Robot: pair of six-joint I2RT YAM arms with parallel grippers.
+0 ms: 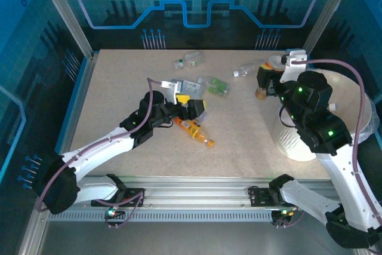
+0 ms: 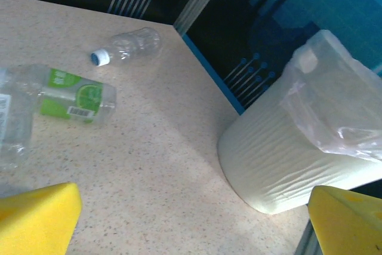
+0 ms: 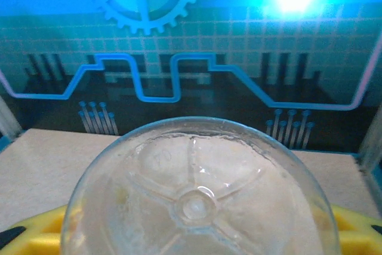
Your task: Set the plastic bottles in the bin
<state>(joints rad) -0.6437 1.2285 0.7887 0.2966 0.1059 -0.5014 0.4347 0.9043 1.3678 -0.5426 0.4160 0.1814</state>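
My left gripper [image 1: 197, 108] hangs open over the middle of the table, its yellow fingertips [image 2: 37, 219] spread wide with bare tabletop between them. An orange-labelled bottle [image 1: 194, 131] lies just in front of it. A green-labelled bottle [image 2: 73, 96] and a clear bottle with a blue cap [image 2: 126, 45] lie further off. The white bin [image 2: 286, 153], lined with a clear bag, stands at the right [image 1: 295, 144]. My right gripper [image 1: 268, 79] is up beside the bin's far side, shut on a clear bottle [image 3: 197, 201] whose ribbed base faces the camera.
More bottles [image 1: 216, 86] lie at the back of the table [image 1: 188, 60] [image 1: 242, 71] and beside the left gripper. Blue glass walls and metal posts [image 1: 65, 16] enclose the table. The right arm [image 1: 322, 123] covers much of the bin.
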